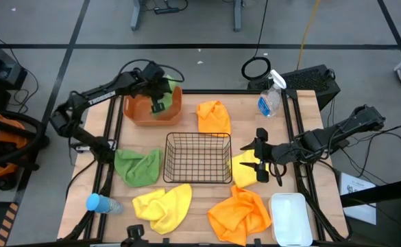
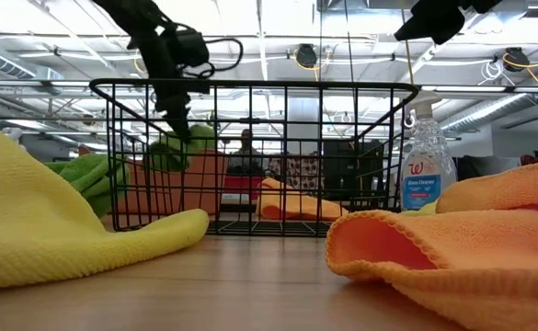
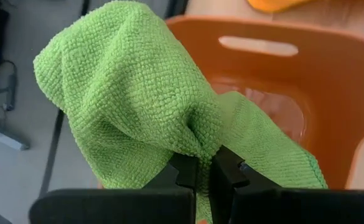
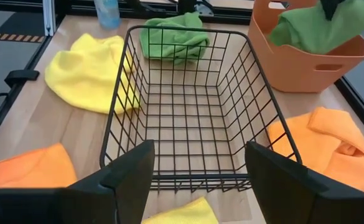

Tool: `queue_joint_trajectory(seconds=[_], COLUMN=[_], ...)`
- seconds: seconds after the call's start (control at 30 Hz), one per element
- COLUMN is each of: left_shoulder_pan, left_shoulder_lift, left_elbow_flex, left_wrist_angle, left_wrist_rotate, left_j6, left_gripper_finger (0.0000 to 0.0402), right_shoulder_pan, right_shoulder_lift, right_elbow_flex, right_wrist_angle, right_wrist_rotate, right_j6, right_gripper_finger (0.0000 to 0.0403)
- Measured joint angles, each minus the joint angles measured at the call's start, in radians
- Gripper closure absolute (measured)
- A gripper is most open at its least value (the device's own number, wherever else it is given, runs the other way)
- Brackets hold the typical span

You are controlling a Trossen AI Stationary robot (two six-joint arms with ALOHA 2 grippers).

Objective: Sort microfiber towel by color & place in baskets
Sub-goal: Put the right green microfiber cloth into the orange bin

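Observation:
My left gripper [image 1: 158, 104] is over the orange tub [image 1: 140, 113] at the far left, shut on a green towel [image 3: 138, 93]. A second green towel [image 1: 138, 167] lies left of the black wire basket [image 1: 199, 158]. A yellow towel [image 1: 164, 206] lies at the near edge. One orange towel [image 1: 214, 116] lies behind the basket, another [image 1: 240, 214] at the near right. My right gripper [image 4: 197, 168] hangs open beside the basket's right wall, above a second yellow towel [image 1: 245, 168]. The white bin [image 1: 290, 218] stands at the near right. My left gripper pinches a bunched fold of the green towel [image 3: 197, 146] between its two fingers [image 3: 228, 174]. The fingers slant down from above over the tub. The towel bulges out past the fingertips, and its loose part [image 4: 306, 31] lies across the tub's opening and rim.
A clear spray bottle [image 1: 270, 99] stands at the far right. A blue-capped bottle [image 1: 103, 203] lies at the near left. Bare tabletop shows between the basket and the towels at the near edge.

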Motion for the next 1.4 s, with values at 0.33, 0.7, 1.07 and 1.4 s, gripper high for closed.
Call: queue_joint_trajectory(seconds=[0.33, 0.7, 1.07, 1.4], left_shoulder_pan=[0.000, 0.000, 0.002, 0.001], left_shoulder_lift=[0.085, 0.174, 0.215, 0.229], left_elbow_flex=[0.000, 0.000, -0.001, -0.001], left_wrist_angle=[-0.015, -0.005, 0.037, 0.031], left_wrist_rotate=[0.069, 0.071, 0.071, 0.002], left_j6=[0.008, 0.015, -0.011, -0.054], left_gripper_finger=[0.0379, 0.0376, 0.0363, 0.0242], right_shoulder_pan=[0.000, 0.000, 0.000, 0.000], right_shoulder_lift=[-0.002, -0.002, -0.002, -0.002], right_elbow_flex=[0.000, 0.000, 0.000, 0.000], right_wrist_angle=[0.000, 0.000, -0.008, -0.020], right_wrist_rotate=[-0.002, -0.003, -0.003, -0.008], right_j6=[0.000, 0.000, -0.001, -0.001], right_gripper_finger=[0.0161, 0.0161, 0.0161, 0.0161])
